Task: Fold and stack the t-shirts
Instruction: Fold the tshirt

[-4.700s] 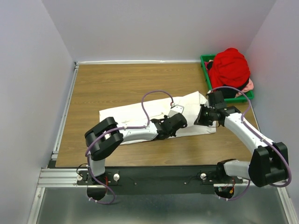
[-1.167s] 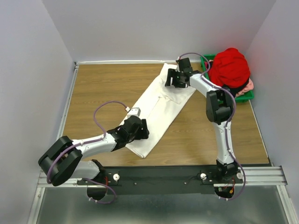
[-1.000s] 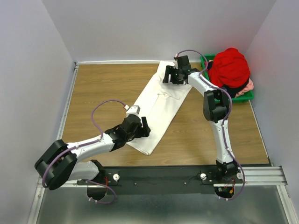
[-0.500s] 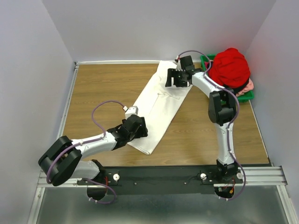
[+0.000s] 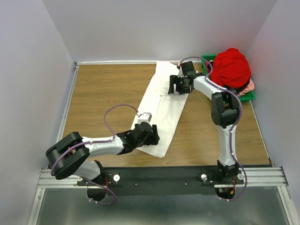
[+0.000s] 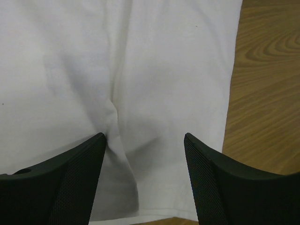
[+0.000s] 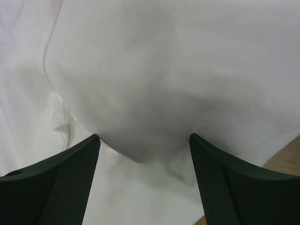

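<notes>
Your left fingers (image 6: 70, 183) and right fingers (image 7: 61, 183) stand spread open at opposite ends of the white t-shirt (image 5: 164, 99).

Flat t-shirt (image 5: 164, 101) diagonally on table (image 5: 103, 89); heaped t-shirts (image 5: 229, 68) in bin (image 5: 247, 98), far right.

Both end effectors (image 6: 144, 137) (image 7: 144, 137) splayed wide
</notes>
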You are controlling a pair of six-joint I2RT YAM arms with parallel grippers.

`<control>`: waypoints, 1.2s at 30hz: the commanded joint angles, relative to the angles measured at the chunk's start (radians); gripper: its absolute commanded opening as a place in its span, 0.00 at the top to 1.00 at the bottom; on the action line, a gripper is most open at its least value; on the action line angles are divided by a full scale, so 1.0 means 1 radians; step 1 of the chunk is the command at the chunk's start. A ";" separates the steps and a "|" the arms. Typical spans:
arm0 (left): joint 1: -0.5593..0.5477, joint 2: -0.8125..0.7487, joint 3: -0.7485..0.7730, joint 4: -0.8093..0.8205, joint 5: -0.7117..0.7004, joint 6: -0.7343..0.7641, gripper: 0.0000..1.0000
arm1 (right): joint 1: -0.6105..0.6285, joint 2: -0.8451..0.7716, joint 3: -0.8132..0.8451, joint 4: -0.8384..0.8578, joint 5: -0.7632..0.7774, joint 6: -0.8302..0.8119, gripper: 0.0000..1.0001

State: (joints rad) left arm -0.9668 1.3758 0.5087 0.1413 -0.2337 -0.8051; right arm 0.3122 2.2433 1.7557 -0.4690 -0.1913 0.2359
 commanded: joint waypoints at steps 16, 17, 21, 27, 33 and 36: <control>-0.164 0.192 0.100 0.127 0.256 0.023 0.24 | -0.002 0.254 0.206 -0.028 0.049 -0.020 0.15; -0.164 0.196 0.103 0.133 0.264 0.030 0.24 | -0.002 0.253 0.202 -0.028 0.046 -0.021 0.15; -0.168 0.207 0.125 0.144 0.278 0.058 0.24 | -0.002 0.207 0.168 -0.028 0.029 -0.030 0.15; -0.164 0.131 0.188 0.093 0.197 0.092 0.23 | -0.004 0.060 0.074 -0.025 0.030 -0.032 0.15; -0.133 0.029 0.191 -0.001 0.097 0.089 0.23 | 0.005 -0.192 -0.053 -0.023 0.029 -0.009 0.15; -0.095 -0.018 0.154 -0.061 0.060 0.061 0.23 | 0.027 -0.317 -0.178 -0.023 0.044 0.017 0.15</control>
State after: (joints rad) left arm -1.1030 1.4078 0.6861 0.1844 -0.0769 -0.7311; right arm 0.3149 2.0907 1.6642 -0.4774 -0.1543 0.2253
